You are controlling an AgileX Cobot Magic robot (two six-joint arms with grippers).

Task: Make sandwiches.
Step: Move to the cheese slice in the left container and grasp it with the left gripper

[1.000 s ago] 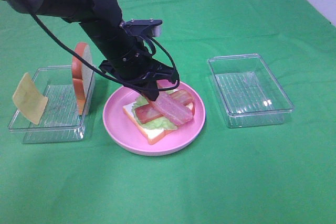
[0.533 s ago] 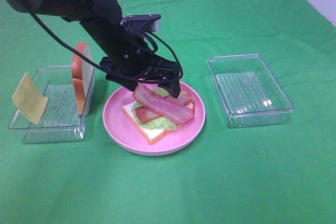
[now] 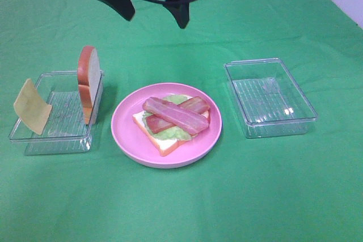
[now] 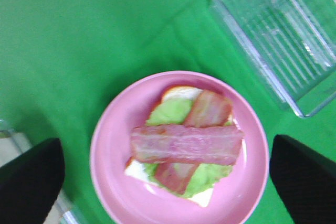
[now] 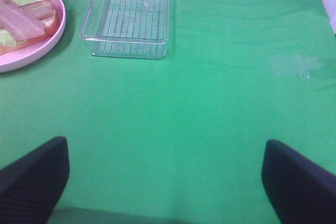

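Observation:
On the pink plate [image 3: 127, 134] lies a bread slice [image 3: 164, 143] with a lettuce leaf [image 3: 170, 133] and two crossed bacon strips [image 3: 176, 114] on top; the stack also shows in the left wrist view [image 4: 186, 144]. The second bread slice [image 3: 88, 83] stands upright in the left clear tray [image 3: 34, 143], and the yellow cheese square [image 3: 31, 106] leans at that tray's left end. My left gripper [image 3: 154, 12] is open and empty, high above the plate. My right gripper [image 5: 163, 182] is open and empty over bare cloth, out of the exterior view.
An empty clear tray [image 3: 269, 97] stands right of the plate, also in the right wrist view [image 5: 128, 14] and the left wrist view [image 4: 278, 35]. Green cloth [image 3: 227, 196] covers the table. A pale floor strip shows at the far right corner.
My left gripper let go of the second bacon strip, which now lies across the first one, and rose well above the plate towards the back.

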